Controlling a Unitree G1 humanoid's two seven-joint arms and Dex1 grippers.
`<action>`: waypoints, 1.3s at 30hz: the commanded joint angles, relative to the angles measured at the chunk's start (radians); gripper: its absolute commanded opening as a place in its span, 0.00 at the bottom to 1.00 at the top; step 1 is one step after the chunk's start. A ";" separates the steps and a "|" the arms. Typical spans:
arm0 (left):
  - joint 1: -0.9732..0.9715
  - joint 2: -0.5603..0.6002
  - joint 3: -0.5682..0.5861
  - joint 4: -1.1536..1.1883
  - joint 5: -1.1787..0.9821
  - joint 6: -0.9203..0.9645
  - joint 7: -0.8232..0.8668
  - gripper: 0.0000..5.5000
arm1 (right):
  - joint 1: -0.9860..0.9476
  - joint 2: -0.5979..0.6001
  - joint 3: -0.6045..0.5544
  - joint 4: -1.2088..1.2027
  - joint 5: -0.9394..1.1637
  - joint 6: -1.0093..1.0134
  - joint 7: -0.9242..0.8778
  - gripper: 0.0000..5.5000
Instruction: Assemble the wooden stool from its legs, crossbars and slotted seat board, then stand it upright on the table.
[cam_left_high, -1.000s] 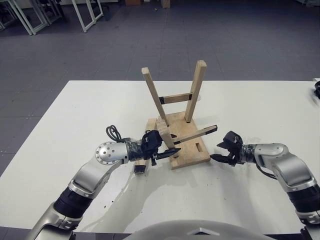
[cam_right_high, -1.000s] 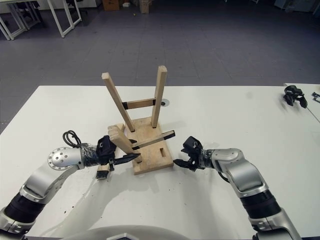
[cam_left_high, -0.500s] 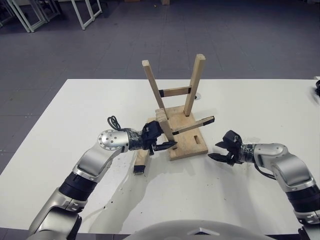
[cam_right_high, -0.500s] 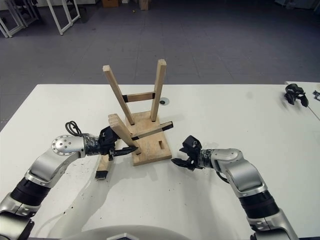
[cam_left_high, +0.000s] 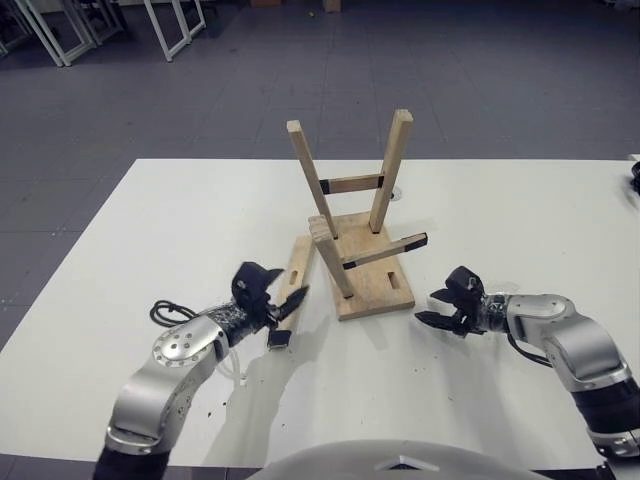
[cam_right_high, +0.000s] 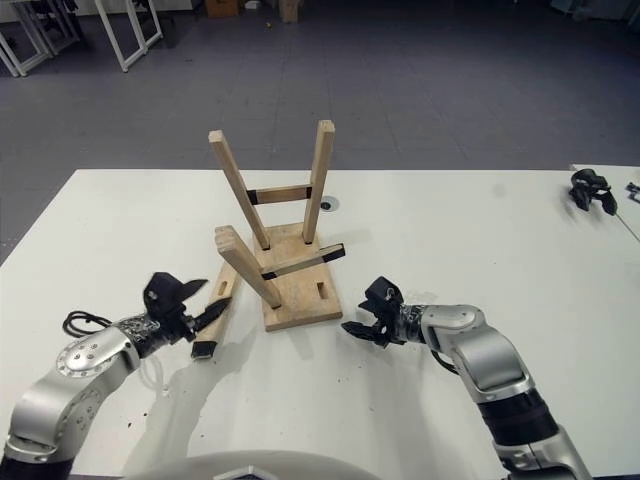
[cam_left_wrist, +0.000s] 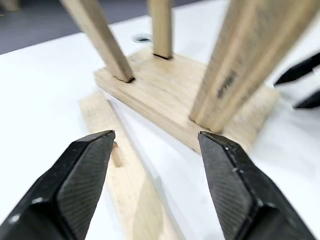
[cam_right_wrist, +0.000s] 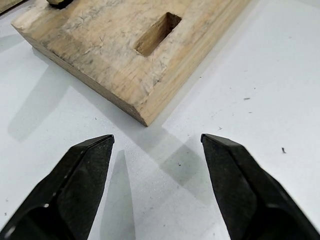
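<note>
Pale wooden slotted seat board (cam_left_high: 372, 292) is lying flat mid-way across the white table (cam_left_high: 520, 210), three square wooden legs standing up in it. The two rear legs (cam_left_high: 391, 170) are carrying a short black-tipped crossbar (cam_left_high: 352, 184) between them; the near leg (cam_left_high: 331, 256) is holding a second crossbar (cam_left_high: 386, 250) that is jutting out free. A loose fourth leg (cam_left_wrist: 125, 185) is lying just left of the board. Left gripper (cam_left_wrist: 156, 135) is sitting over that leg, fingers apart, gripping nothing. Right gripper (cam_right_wrist: 157, 137) is sitting near the board's near right corner, fingers apart, gripping nothing.
</note>
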 joint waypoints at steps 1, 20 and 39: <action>0.080 -0.099 0.014 -0.031 0.079 -0.005 0.153 0.51 | 0.003 -0.007 -0.009 -0.011 0.008 0.021 -0.004 0.58; 0.158 -0.197 -0.075 -0.036 0.071 0.178 0.204 0.59 | -0.010 -0.010 0.003 0.002 -0.002 0.019 0.004 0.58; 0.043 -0.098 0.028 0.121 0.115 0.064 0.132 0.38 | -0.157 -0.004 -0.261 0.036 0.185 0.175 -0.023 0.58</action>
